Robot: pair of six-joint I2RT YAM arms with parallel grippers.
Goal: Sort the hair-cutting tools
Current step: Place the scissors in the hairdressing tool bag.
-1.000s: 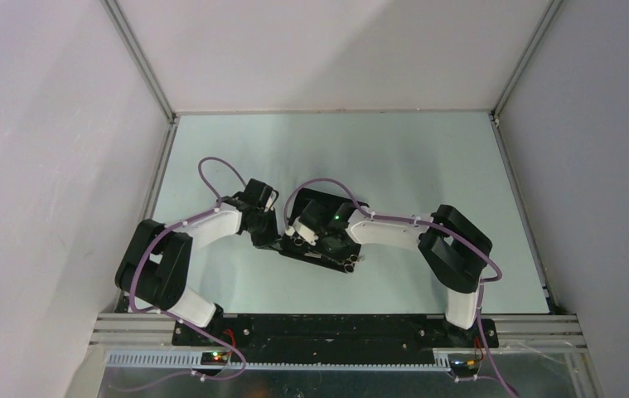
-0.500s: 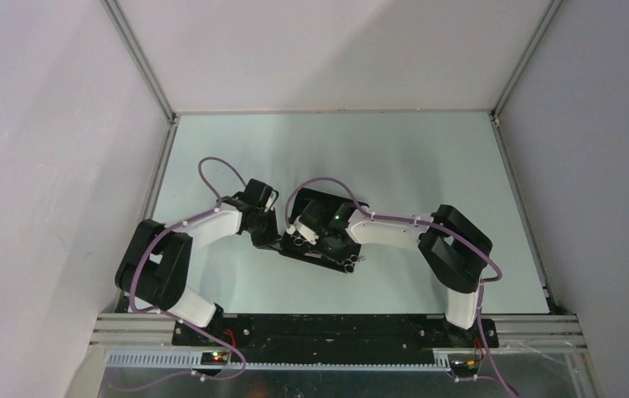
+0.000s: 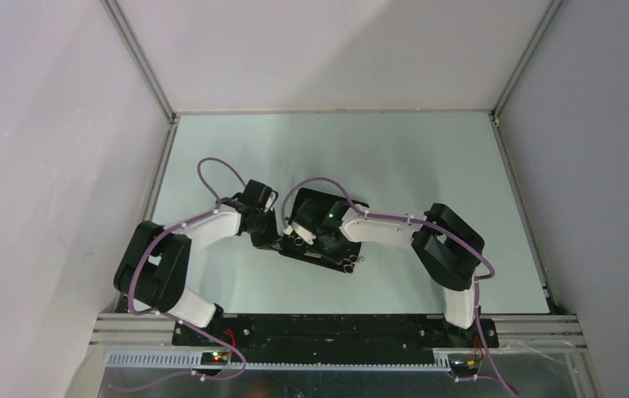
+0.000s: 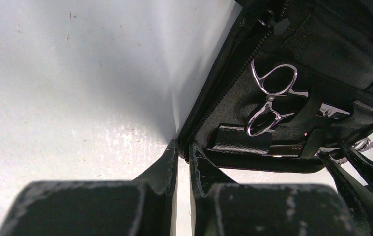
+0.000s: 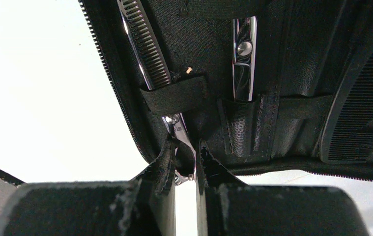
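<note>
The black case (image 3: pixel 325 255) lies open mid-table. My left gripper (image 3: pixel 271 242) sits at its left edge; in the left wrist view it (image 4: pixel 184 145) is shut on the zipper rim of the case (image 4: pixel 322 44). One pair of silver scissors (image 4: pixel 271 98) is strapped inside the case. My right gripper (image 5: pixel 185 148) is shut on the handle end of the toothed scissors (image 5: pixel 146 46), whose blade lies under an elastic strap. A second pair of scissors (image 5: pixel 243 54) stands in a pocket beside them. A black comb (image 5: pixel 361 108) lies at the right of the case (image 5: pixel 292 59).
The pale table (image 3: pixel 427 166) is ringed by a metal frame and white walls. Both arms bend inward over the case, and the right gripper (image 3: pixel 297 238) is down about midway along it. Bare tabletop (image 4: pixel 76 73) lies left of the case.
The right arm's elbow and forearm have shifted slightly left. Both grippers keep their grip and the case has not moved.
</note>
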